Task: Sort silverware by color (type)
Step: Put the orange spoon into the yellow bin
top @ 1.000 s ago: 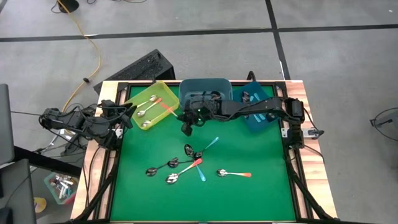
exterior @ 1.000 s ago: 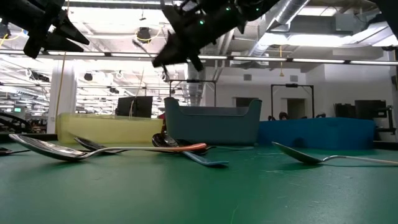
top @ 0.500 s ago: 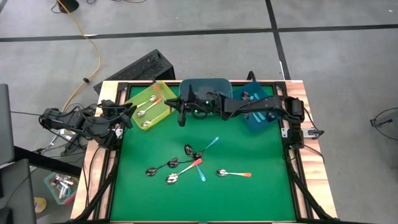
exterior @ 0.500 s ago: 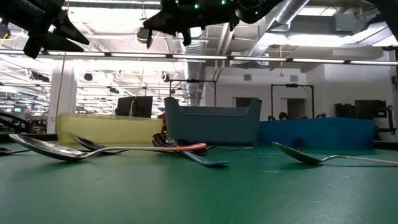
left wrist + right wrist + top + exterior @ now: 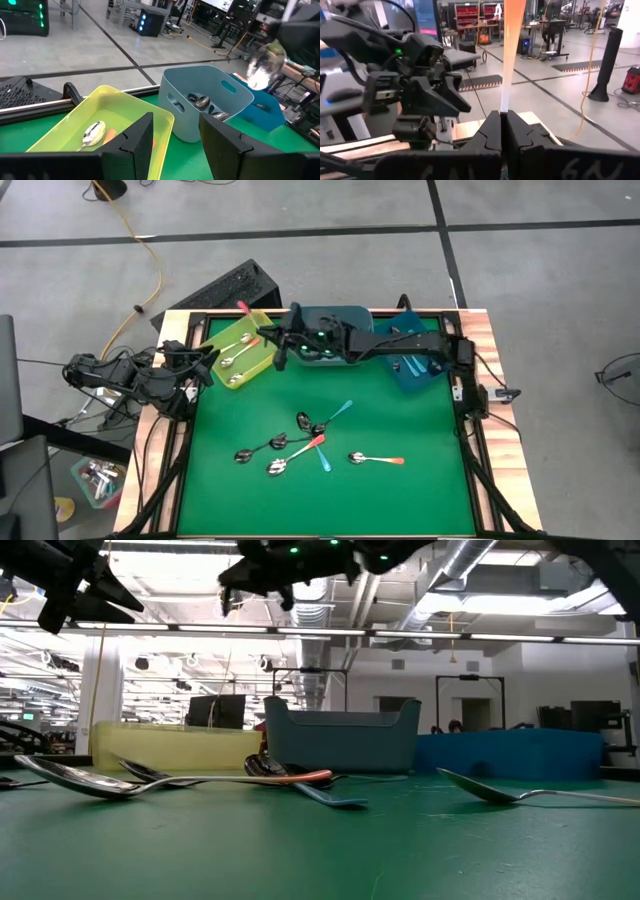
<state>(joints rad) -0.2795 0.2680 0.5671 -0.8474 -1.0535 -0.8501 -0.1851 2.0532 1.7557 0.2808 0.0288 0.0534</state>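
The right gripper is clamped on one orange spoon and hangs high above the right-hand edge of the yellow bin, at the far side of the bench. In its own wrist view the two fingers are pressed together on the thin neck of the spoon, and the orange handle stands up from the fingertips, so the long axis runs across the line of the fingers. From above, the handle tip points past the far corner of the yellow bin, and the shiny bowl seems to be on the other side of the fingers.

The danger here, I think, is the height. If the fingers let go now, the spoon could hit the rim of the yellow bin and bounce out, or fall into the grey bin just beside the gripper. The hold on such a thin part may also allow the spoon to turn.

Farther from the gripper, toward the near side of the bench, several spoons lie close together, some crossing. The left gripper waits beyond the yellow bin at the bench corner, its fingers apart.
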